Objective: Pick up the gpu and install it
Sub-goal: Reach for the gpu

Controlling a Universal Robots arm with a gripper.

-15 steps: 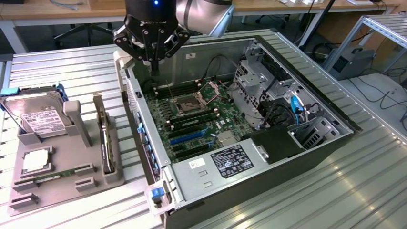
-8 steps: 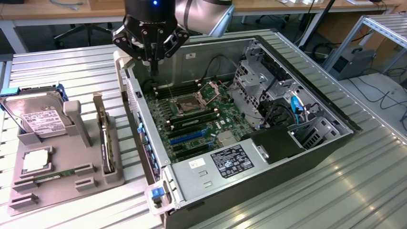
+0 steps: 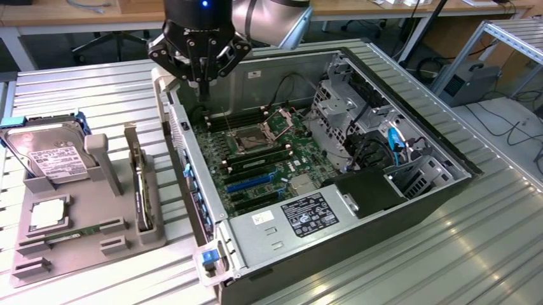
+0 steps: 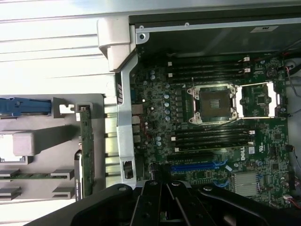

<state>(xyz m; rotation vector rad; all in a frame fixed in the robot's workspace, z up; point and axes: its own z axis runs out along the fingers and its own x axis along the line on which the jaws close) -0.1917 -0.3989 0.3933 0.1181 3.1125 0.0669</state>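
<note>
Jaws clenched, nothing between them. Gripper (image 3: pixel 203 92) (image 4: pixel 162 188) hangs over the open computer case (image 3: pixel 174 127), above the edge of the motherboard (image 3: pixel 254 159) nearest the case's rear wall, apart from everything.

The cpu socket (image 3: pixel 252 135) sits open just beyond it. The blue expansion slot (image 3: pixel 250 183) has no card in it, so we judge the install not done.

The gpu (image 3: pixel 141 194) (image 4: pixel 86 150) isn't picked: it stands on edge in a slot of the grey holder (image 3: pixel 76 235), outside the case on the exterior view's left, just beside the rear wall.

Handling, our call:
- light, stiff, thin card
- fragile: bare components on the faces, contacts on the lower edge
- little width to pinch, so it tips easily
- best hold is the exposed top edge near mid-length, across the thickness, off the bracket end

Text:
- we read "DELL" on the motherboard in the wrist view
- hard drive (image 3: pixel 51 155) in the holder has a white label, print unreadable
- black-and-white label (image 3: pixel 309 215) on the metal cover at the case's near end, also unreadable
</note>
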